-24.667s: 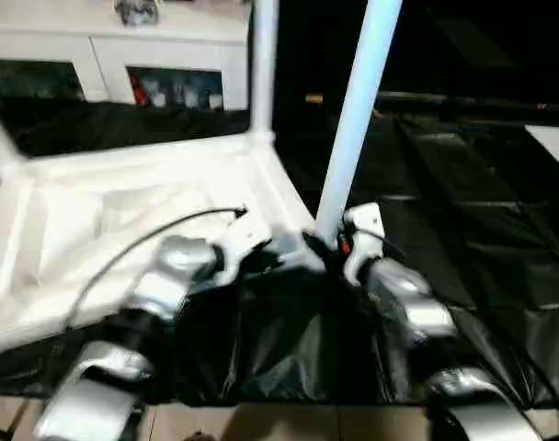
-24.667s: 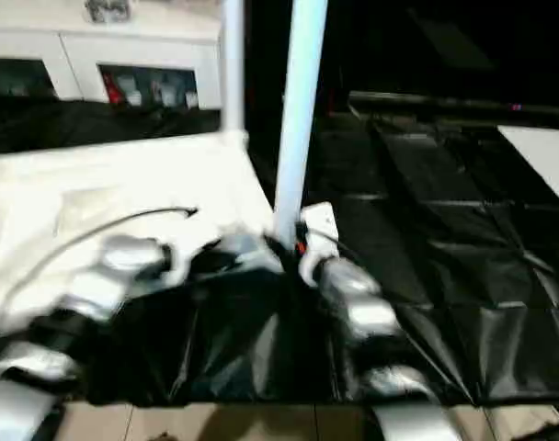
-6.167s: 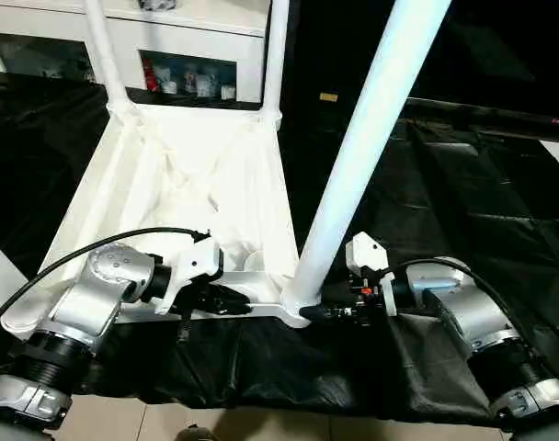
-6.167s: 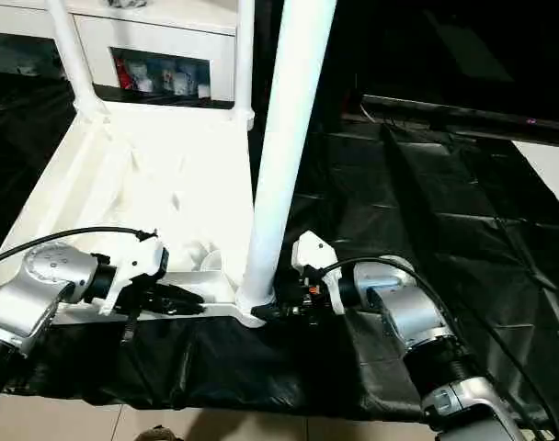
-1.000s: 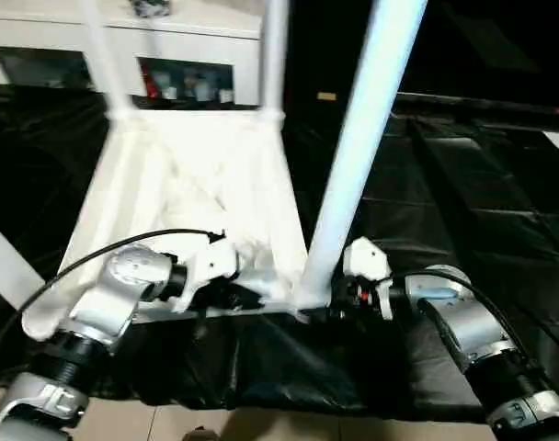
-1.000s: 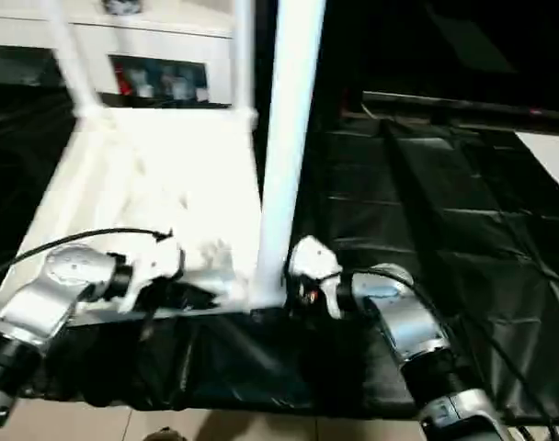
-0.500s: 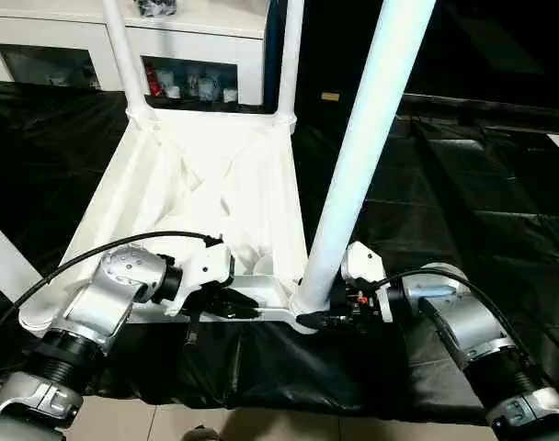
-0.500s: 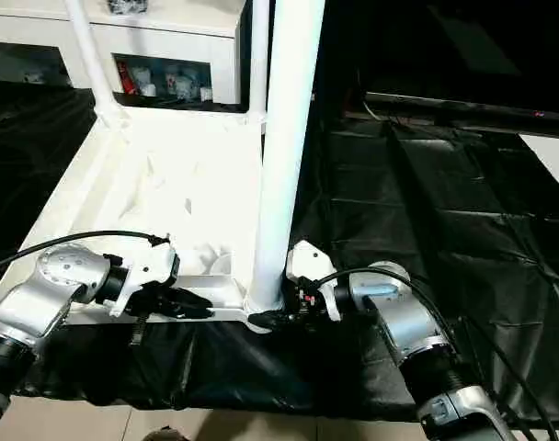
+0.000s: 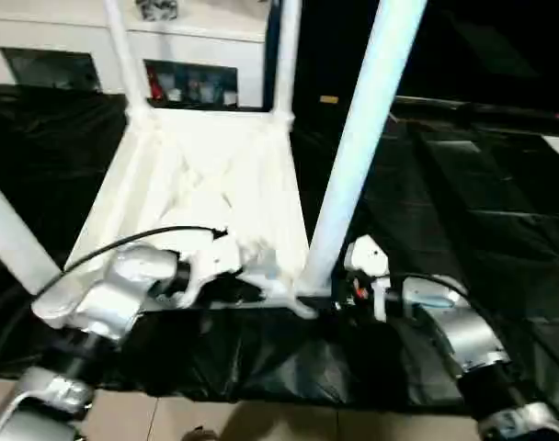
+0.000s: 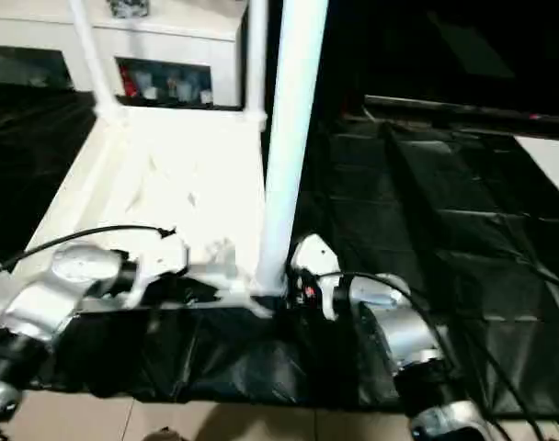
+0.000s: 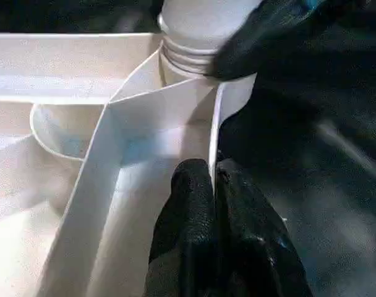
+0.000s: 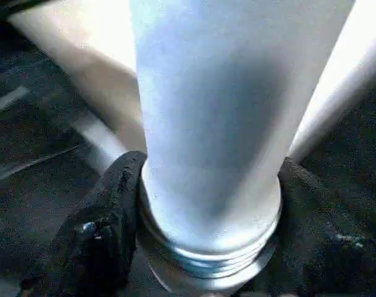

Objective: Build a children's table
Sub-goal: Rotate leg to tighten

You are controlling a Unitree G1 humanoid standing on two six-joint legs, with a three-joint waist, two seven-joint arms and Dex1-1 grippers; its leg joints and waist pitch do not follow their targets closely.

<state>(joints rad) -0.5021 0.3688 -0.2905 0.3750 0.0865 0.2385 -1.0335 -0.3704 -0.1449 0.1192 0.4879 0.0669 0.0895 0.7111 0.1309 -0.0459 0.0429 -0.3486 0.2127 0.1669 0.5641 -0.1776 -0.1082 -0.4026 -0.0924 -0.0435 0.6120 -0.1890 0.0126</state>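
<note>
Right gripper (image 12: 206, 247) narrowed on leg (image 12: 213, 124)

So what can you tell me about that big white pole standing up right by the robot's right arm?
It is a table leg: a smooth white plastic tube, upright and slightly leaning, with a threaded end seated in the corner socket of the upturned tabletop. The right claw wraps its black fingers around the leg's base at the thread. The left claw pinches the tabletop's thin rim beside that socket.

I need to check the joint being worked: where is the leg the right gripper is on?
The leg stands in the table top's near right corner socket, with the right gripper around its base.
</note>
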